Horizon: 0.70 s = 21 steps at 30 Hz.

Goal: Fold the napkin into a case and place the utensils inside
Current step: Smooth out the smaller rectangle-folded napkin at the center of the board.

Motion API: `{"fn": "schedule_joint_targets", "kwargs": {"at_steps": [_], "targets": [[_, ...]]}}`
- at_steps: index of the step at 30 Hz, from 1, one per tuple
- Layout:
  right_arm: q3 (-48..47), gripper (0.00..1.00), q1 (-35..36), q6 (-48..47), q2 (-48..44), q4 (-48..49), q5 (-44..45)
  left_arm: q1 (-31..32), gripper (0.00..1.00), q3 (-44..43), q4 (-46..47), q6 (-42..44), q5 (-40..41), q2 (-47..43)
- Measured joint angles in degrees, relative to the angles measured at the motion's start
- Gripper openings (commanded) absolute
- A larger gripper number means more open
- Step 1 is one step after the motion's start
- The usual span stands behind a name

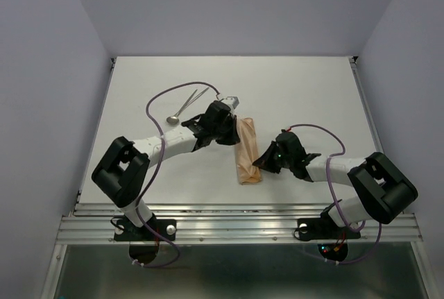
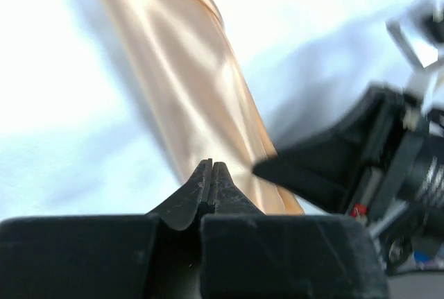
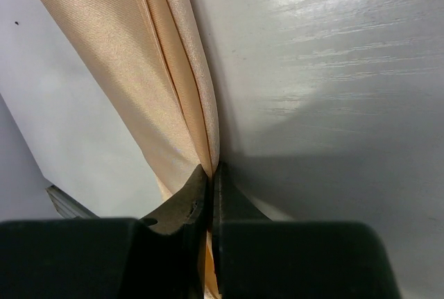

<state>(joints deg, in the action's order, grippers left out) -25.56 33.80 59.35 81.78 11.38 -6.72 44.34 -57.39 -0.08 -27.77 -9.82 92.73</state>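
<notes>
The napkin (image 1: 246, 150) lies folded into a narrow peach-orange case in the middle of the table. It also shows in the left wrist view (image 2: 187, 84) and the right wrist view (image 3: 132, 70). My right gripper (image 1: 259, 163) is shut on the layered edge of the napkin at its near right side, and cloth shows between the jaws (image 3: 211, 171). My left gripper (image 1: 232, 132) is shut at the napkin's far left end; its tips (image 2: 211, 166) sit over the cloth and no cloth shows between them. The utensils (image 1: 184, 107), a spoon and another thin silver piece, lie crossed at the far left.
The right gripper's black body (image 2: 333, 167) shows close beside the napkin in the left wrist view. A small grey-white block (image 1: 229, 98) is part of the left gripper. The table's near edge (image 1: 243, 207) has a metal rail.
</notes>
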Motion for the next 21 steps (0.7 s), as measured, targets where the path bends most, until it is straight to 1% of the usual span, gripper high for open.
{"fn": "schedule_joint_targets", "kwargs": {"at_steps": [3, 8, 16, 21], "targets": [[0.0, 0.01, 0.0, 0.2, 0.0, 0.0, 0.0, -2.6, 0.0, -3.4, -1.1, -0.3, 1.9, 1.5], [-0.2, 0.01, 0.0, 0.3, -0.1, -0.5, 0.0, -2.3, 0.0, -9.9, -3.0, -0.1, 2.3, 8.0], [-0.4, 0.01, 0.0, 0.2, 0.0, -0.8, 0.0, -1.9, 0.0, -11.9, -6.4, 1.5, 0.3, 12.7], [-0.6, 0.01, 0.0, 0.2, 0.0, -1.2, 0.0, -1.9, 0.0, -13.3, -6.7, 2.2, -0.8, 15.0]]}}
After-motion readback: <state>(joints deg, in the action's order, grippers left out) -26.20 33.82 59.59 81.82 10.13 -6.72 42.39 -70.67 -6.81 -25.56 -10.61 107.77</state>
